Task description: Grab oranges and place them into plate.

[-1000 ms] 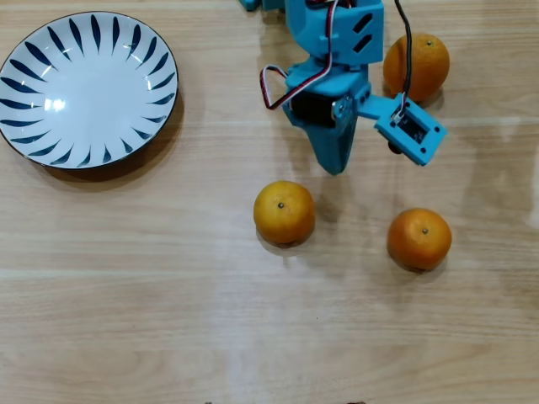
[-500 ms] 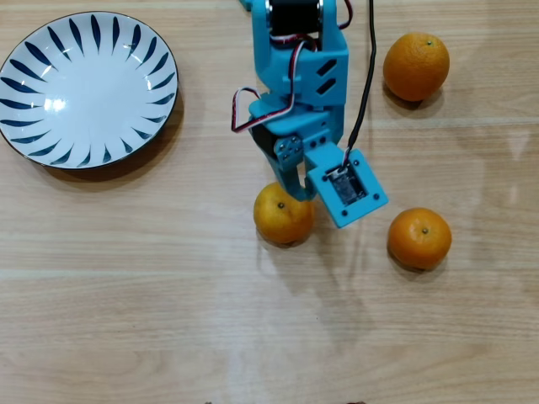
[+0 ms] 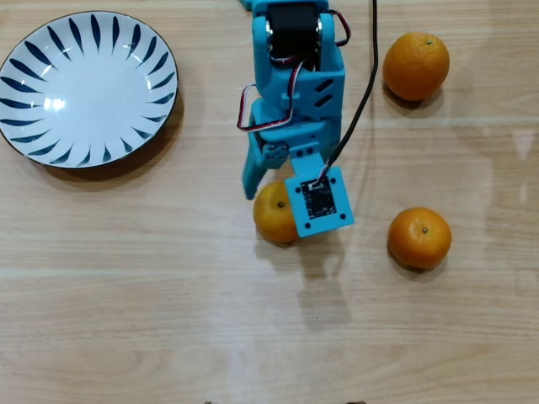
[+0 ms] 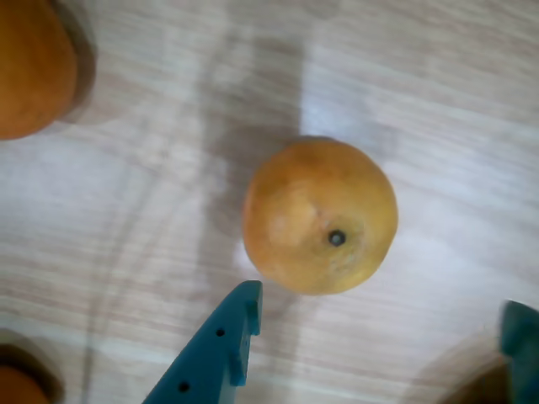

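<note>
Looking down, we see a pale wooden table [image 3: 126, 278] with lengthwise grain and soft glare patches; nothing of the room beyond it shows, and we find no readable writing or brand. The plate [image 3: 25, 50] sits empty at the upper left of the overhead view. Three oranges lie on the wood: one [image 3: 416, 66] upper right, one [image 3: 419, 238] lower right, one [image 3: 271, 215] partly under the blue arm [image 3: 295, 101]. In the wrist view that orange [image 4: 320, 215] lies just ahead of the gripper [image 4: 383, 316], its fingers spread wide and gripping nothing.
</note>
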Controlling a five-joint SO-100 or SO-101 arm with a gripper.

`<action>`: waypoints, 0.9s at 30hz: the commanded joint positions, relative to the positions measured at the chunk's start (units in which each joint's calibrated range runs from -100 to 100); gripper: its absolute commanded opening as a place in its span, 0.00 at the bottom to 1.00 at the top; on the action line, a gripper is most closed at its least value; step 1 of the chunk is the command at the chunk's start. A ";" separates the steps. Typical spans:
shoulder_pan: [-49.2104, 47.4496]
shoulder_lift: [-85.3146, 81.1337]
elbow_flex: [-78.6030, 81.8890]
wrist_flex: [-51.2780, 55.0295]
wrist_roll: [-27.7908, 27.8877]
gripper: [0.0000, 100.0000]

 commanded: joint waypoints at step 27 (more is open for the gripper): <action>-3.07 -4.82 23.56 -22.14 -2.98 0.42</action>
